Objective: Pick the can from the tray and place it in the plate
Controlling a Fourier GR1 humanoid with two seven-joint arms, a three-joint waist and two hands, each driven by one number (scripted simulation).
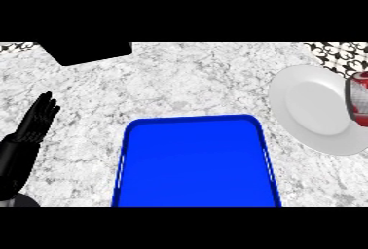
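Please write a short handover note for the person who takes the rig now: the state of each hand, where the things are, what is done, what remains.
Left hand: open, fingers up, resting at the view's left edge, holding nothing.
Right hand: not in view.
Tray: blue, at centre bottom, nothing in it.
Plate: white, at the right.
Can: red and silver, at the plate's right rim, cut by the picture's edge.
Done: the can is out of the tray and at the plate.
Left: I cannot tell whether the can rests on the plate or is held; check this, then bring the right hand back.
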